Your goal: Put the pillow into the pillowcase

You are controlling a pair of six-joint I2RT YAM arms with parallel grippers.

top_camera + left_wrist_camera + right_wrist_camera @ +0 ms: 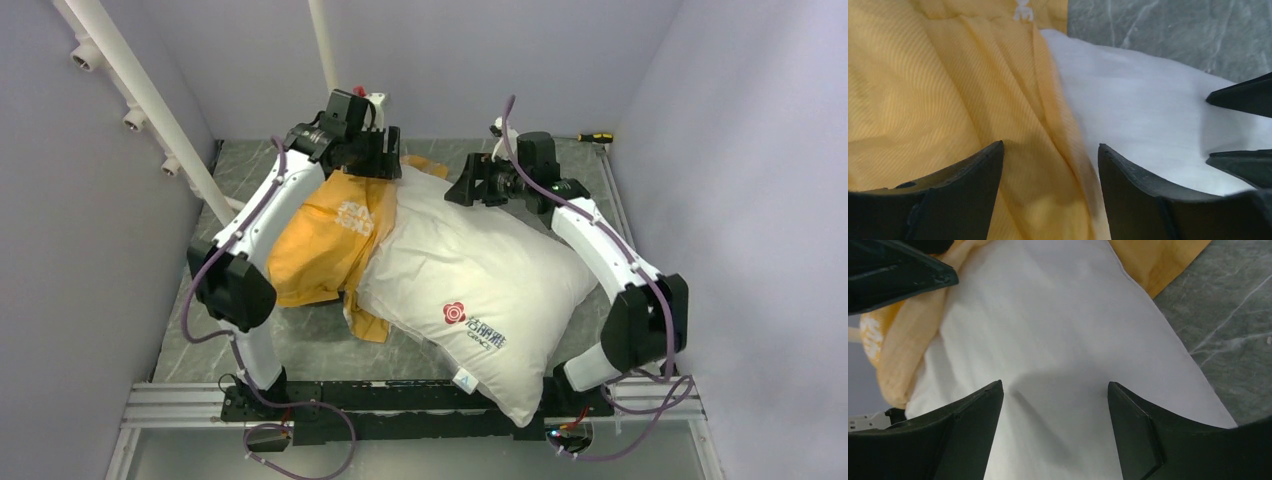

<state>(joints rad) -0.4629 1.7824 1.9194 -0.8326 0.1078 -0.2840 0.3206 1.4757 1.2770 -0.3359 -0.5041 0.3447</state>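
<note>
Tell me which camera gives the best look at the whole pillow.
Top external: the pillow shows almost whole there, logo included, lying against the pillowcase. Left wrist catches only a white corner; right wrist, just a plain white stretch.

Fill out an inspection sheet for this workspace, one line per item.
Surface: grey marbled table, mostly covered.
Job's things: pillow lies largely outside the pillowcase, which is yellow-orange side up; the pillow's near corner overhangs the black base bar.
Clutter: screwdriver at the far right edge.
End effectors: left end effector open over the pillowcase's edge; right end effector open over the pillow.
Cables: purple cables run along both arms and loop at the bases.
Surroundings: lavender walls; white pipe at left.
</note>
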